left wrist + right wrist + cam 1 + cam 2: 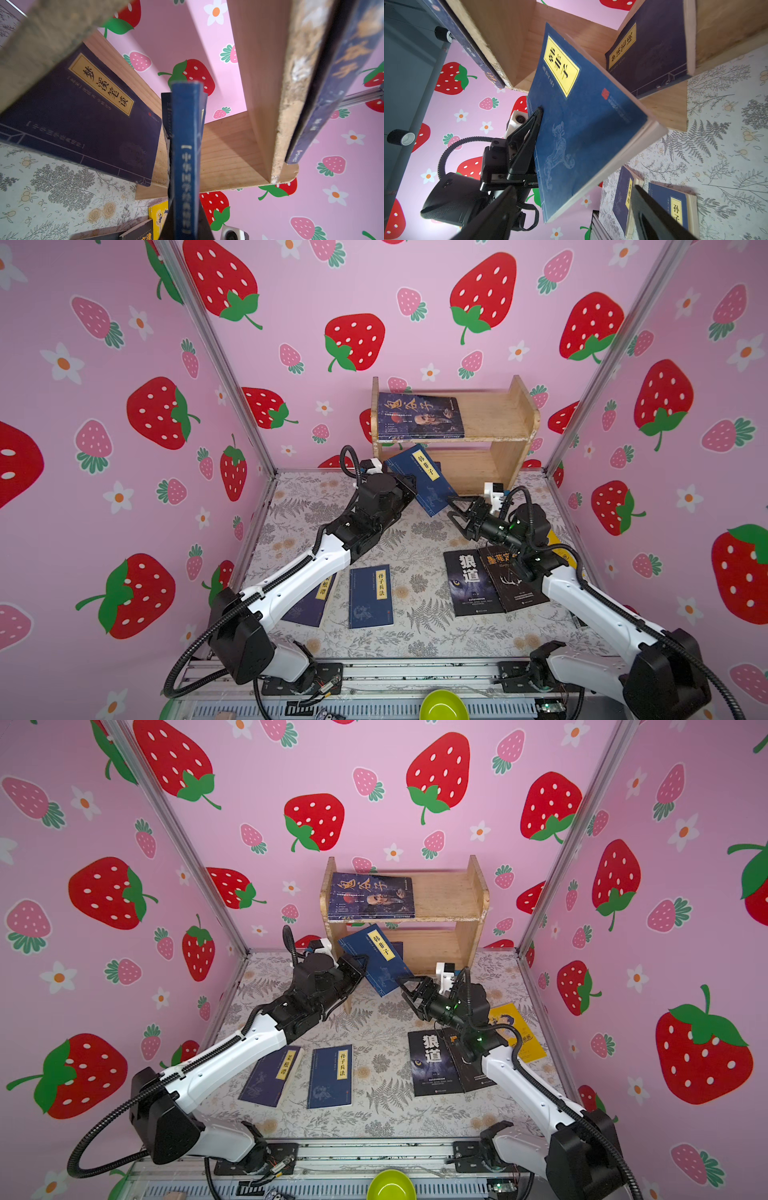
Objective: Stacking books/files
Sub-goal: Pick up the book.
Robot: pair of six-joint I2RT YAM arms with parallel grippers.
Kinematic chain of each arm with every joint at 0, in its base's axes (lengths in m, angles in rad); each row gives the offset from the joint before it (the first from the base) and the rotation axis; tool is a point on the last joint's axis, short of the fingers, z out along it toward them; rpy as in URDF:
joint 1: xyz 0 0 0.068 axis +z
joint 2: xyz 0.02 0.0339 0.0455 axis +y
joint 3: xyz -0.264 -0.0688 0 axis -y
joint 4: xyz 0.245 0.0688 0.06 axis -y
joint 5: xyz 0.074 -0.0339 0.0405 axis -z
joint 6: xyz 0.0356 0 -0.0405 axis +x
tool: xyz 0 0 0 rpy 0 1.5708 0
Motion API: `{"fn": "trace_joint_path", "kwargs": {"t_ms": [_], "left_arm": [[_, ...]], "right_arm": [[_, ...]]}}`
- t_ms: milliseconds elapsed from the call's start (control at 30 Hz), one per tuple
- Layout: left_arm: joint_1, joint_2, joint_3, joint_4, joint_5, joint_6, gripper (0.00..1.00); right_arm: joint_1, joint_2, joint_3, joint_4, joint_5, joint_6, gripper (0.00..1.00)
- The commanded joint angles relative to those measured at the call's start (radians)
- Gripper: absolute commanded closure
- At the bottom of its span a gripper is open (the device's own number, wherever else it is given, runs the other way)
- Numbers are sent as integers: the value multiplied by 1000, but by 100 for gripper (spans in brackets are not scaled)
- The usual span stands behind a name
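Left gripper [360, 965] clamps a tilted blue book [384, 965], centre frame. Right gripper [405, 991] gapes empty — its arm partly hides a yellow book [528, 1048].

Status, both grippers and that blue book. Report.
Left gripper shut on blue book, held tilted before shelf. Right gripper open, near its lower corner. Navy book lies in lower bay.

From here the left arm [291, 576] and right arm [590, 603] look alike, glossy white shells between chunky black joints, ribbed black cable hoses [183, 657] looping alongside, white camera blocks [494, 491] at the wrists, the left claw [412, 485] and right claw [449, 507] matte black.
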Motion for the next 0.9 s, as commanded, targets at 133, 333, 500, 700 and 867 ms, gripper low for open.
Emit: {"fn": "trace_joint_path", "kwargs": {"t_ms": [133, 333, 500, 700, 867], "left_arm": [[-19, -14, 62, 116, -61, -5, 100], [-18, -18, 40, 137, -78, -12, 100], [-18, -19, 22, 163, -74, -13, 100], [-13, -38, 8, 133, -61, -2, 82], [21, -105, -28, 22, -37, 21, 40]], "right_arm": [[40, 64, 60, 103, -7, 49, 22], [72, 117, 79, 174, 29, 73, 45], [80, 141, 52, 283, 85, 121, 72], [74, 148, 53, 275, 121, 120, 93], [26, 173, 102, 193, 80, 68, 94]]}}
